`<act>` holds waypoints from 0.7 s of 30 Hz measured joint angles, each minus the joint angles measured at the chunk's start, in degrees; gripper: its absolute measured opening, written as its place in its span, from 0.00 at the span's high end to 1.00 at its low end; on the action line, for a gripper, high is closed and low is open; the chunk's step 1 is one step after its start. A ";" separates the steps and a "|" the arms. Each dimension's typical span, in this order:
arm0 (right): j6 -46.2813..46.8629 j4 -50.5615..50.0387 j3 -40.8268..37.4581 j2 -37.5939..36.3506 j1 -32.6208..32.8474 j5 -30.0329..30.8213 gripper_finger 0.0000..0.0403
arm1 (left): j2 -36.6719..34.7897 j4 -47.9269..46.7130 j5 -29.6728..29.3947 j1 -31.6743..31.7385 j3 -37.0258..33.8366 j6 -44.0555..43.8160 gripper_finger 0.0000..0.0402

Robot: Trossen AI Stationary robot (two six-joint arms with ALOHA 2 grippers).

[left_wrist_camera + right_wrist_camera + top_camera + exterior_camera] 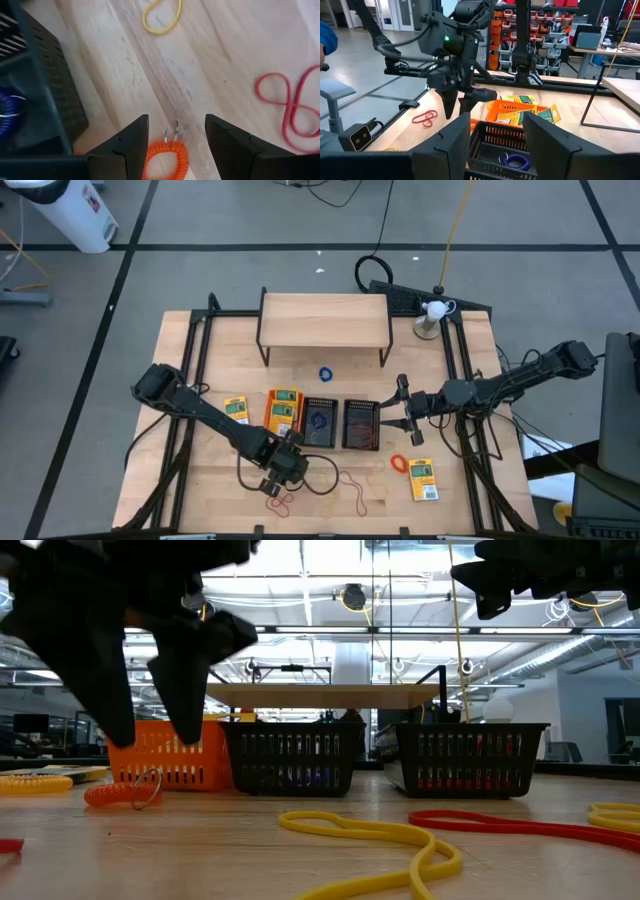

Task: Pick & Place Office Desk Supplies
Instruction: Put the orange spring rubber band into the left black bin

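Note:
My left gripper (176, 120) is open and points down near the table's front. It hovers just above an orange coil with a key ring (165, 155), one finger on either side of it. In the low view the fingertips (185, 735) stand clear of the coil (120, 792), which lies flat on the table. My right gripper (392, 418) is open, level and empty, over the right black bin (361, 425). The orange bin (283, 412) holds yellow-and-green packs. The middle black bin (320, 423) holds a blue coil.
Red bands (278, 502) and tan loops (355, 490) lie near the front edge. Another orange coil (398, 464) and a pack (424, 480) lie at front right, and a pack (236, 408) lies left of the bins. A blue coil (326, 373) lies before the wooden shelf (325, 320).

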 joint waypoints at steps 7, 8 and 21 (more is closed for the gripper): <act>0.55 0.04 -0.02 0.49 0.00 0.12 0.58 | 1.38 -0.28 1.72 0.60 0.00 1.30 0.51; 0.56 0.05 -0.02 0.51 0.00 0.16 0.58 | 1.38 -0.31 1.78 0.58 0.00 1.29 0.51; 0.47 0.30 -0.02 0.51 0.00 0.24 0.58 | 1.90 -1.71 1.76 0.58 0.00 0.80 0.51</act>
